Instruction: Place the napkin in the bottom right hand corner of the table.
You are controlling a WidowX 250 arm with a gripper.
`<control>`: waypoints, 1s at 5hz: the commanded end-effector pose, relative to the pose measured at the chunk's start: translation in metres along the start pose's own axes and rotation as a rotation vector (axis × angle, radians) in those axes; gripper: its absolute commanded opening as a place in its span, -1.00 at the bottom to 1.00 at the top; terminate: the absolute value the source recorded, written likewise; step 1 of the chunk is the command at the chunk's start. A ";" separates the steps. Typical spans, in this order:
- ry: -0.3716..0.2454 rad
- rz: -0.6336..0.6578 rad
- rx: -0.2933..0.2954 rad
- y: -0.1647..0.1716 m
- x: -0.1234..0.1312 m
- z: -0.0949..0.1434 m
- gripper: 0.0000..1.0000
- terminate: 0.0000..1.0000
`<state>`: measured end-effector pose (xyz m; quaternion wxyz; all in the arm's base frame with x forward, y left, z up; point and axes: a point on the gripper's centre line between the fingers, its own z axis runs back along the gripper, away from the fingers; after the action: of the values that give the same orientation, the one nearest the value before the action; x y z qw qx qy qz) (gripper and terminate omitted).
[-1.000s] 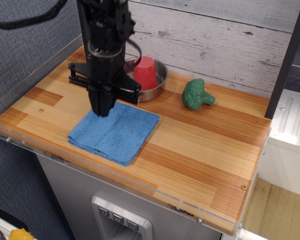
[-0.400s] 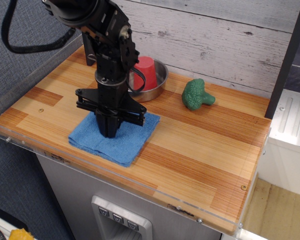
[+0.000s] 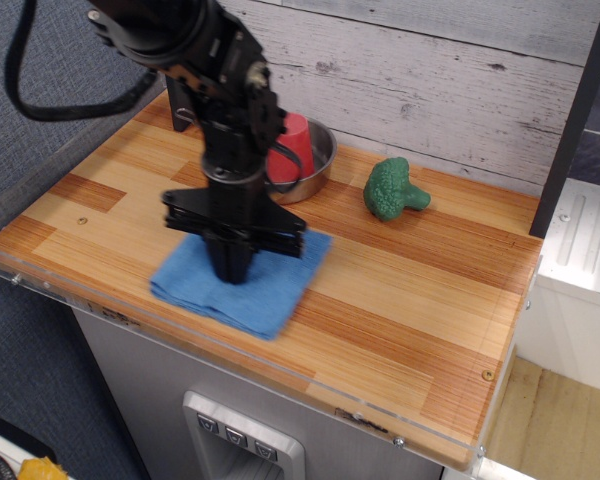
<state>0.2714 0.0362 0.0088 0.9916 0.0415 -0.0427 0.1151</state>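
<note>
Pressing straight down, our gripper point(image 3: 231, 272) has its dark fingertips planted on the middle of the napkin point(image 3: 242, 279); the two tips sit close together, but the blur keeps us from telling whether they pinch any cloth or only rest on it. Above the tips, a black crossbar spreads out over the napkin's far half, and the arm rises up and back toward the upper left.

We see the blue napkin lying flat on the table point(image 3: 400, 310), left of centre and close to the near edge, its near corner blurred. Just behind the arm stands a steel bowl point(image 3: 318, 158) holding a red cup point(image 3: 292, 145), partly hidden by the arm. To the right of the bowl, apart from it, a green broccoli point(image 3: 392, 189) lies near the grey plank wall point(image 3: 430, 70).
</note>
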 end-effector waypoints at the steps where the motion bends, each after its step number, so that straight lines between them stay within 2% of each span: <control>1: -0.042 -0.079 -0.063 -0.047 -0.015 0.016 -1.00 -1.00; 3: -0.068 -0.094 -0.155 -0.088 -0.012 0.017 -1.00 -1.00; 5: -0.082 -0.137 -0.184 -0.117 -0.005 0.021 -1.00 -1.00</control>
<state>0.2945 -0.0779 0.0109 0.9950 -0.0384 -0.0791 0.0471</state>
